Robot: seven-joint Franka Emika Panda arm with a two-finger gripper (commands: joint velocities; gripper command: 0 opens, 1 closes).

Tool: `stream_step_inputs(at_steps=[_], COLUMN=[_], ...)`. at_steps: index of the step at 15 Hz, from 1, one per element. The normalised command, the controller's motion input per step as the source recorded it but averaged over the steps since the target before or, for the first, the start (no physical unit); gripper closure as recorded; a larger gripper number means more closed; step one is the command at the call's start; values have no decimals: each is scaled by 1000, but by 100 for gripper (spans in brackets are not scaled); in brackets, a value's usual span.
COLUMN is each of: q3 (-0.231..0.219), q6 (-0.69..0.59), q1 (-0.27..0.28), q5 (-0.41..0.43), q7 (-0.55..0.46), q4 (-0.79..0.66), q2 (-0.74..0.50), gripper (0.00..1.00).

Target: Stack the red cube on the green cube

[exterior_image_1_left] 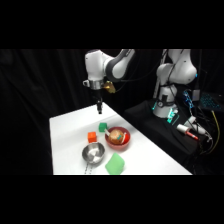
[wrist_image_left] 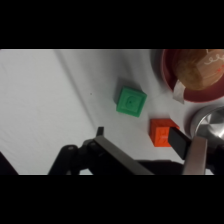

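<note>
The small red cube [exterior_image_1_left: 91, 136] sits on the white table, left of the red bowl. The teal-green cube [exterior_image_1_left: 103, 127] lies just behind it, a short gap apart. My gripper [exterior_image_1_left: 100, 108] hangs above the table, to the left of the green cube and clear of both cubes. In the wrist view the green cube [wrist_image_left: 131, 101] lies ahead of the gripper [wrist_image_left: 137, 136], whose fingers stand open with nothing between them. The red cube [wrist_image_left: 161, 131] is beside the right finger [wrist_image_left: 178, 140], which hides one of its corners.
A red bowl [exterior_image_1_left: 126, 141] holding a tan object stands right of the cubes. A metal bowl [exterior_image_1_left: 85, 153] and a paler, larger green block [exterior_image_1_left: 115, 164] are near the front edge. The arm's base [exterior_image_1_left: 169, 75] and cables are at the upper right.
</note>
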Motion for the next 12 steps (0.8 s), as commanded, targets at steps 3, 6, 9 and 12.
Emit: stream_step_inputs(at_steps=[3,6,9,12], q3=[35,31,25,2], q6=[400,391,385,300], q1=[17,35,40,54], q5=[95,121,154,128], q7=[205,158,99,85], q4=[-168,-99,16,131], q2=[101,177,245,297], gripper=[0,0,0,0])
